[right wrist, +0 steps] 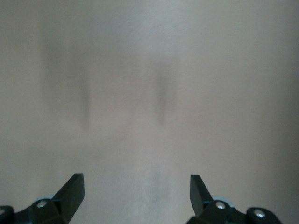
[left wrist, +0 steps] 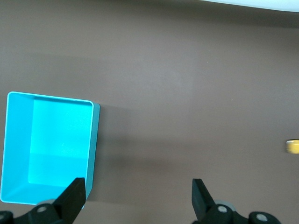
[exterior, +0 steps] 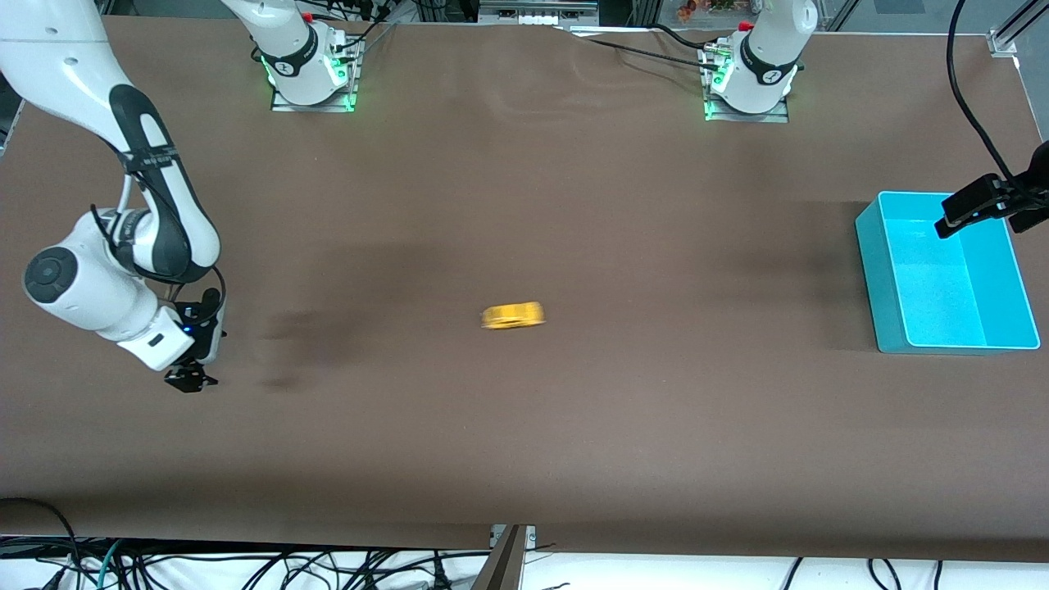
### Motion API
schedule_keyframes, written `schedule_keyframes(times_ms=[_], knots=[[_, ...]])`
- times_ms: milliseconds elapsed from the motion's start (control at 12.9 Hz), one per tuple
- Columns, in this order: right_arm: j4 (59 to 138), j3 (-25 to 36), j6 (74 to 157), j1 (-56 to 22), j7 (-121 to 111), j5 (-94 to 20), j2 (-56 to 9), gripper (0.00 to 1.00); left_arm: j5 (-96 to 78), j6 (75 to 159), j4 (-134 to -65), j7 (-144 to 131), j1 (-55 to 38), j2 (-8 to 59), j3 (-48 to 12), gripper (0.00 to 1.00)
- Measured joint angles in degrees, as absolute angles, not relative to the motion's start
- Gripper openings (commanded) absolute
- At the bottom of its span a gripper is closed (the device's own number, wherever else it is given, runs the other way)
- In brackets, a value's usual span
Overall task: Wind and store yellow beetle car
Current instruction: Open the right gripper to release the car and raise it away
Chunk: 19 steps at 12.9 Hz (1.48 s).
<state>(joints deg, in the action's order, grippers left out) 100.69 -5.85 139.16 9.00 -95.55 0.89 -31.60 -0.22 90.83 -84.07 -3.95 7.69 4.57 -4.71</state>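
Observation:
The yellow beetle car (exterior: 513, 315) is a small blurred yellow shape on the brown table near the middle; a sliver of it shows at the edge of the left wrist view (left wrist: 293, 146). The cyan bin (exterior: 946, 274) stands at the left arm's end of the table and is empty; it also shows in the left wrist view (left wrist: 46, 147). My right gripper (exterior: 190, 380) is open and empty, low over the table at the right arm's end, well apart from the car. My left gripper (exterior: 967, 215) is open and empty, up over the bin's edge.
The brown table cover (exterior: 524, 205) spreads around the car. The two arm bases (exterior: 311, 70) stand along the edge farthest from the front camera. Cables hang below the table's near edge (exterior: 328, 574).

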Motion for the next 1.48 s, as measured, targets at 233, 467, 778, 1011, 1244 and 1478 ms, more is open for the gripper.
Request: schedule_keyframes(times_ms=[233,467,778,1011,1244,1478], knots=[[98.1,-7.3,133.3,8.9,-87.8,0.8,-27.3,1.0,-0.2,90.8,-84.1,-4.0,7.7,4.6,-4.7,1.0],[95.1,-9.0,124.1,8.9,-75.1,0.8,-23.5,1.0,-0.2,90.8,-84.1,-4.0,7.7,4.6,-4.7,1.0],[89.0,-10.2,112.6,8.9,-61.0,0.8,-21.2,1.0,-0.2,90.8,-84.1,-4.0,7.7,4.6,-4.7,1.0],[87.5,-11.3,107.4,8.9,-47.4,0.7,-19.2,1.0,-0.2,90.8,-84.1,-3.9,7.7,4.6,-4.7,1.0],[85.3,-13.6,100.8,8.8,-30.2,0.7,-18.5,1.0,-0.2,90.8,-84.1,-3.9,7.6,4.6,-4.9,1.0],[82.9,-14.5,98.0,7.8,-23.4,0.8,-18.2,1.0,-0.2,90.8,-84.0,-3.9,7.7,4.6,-4.9,1.0]])
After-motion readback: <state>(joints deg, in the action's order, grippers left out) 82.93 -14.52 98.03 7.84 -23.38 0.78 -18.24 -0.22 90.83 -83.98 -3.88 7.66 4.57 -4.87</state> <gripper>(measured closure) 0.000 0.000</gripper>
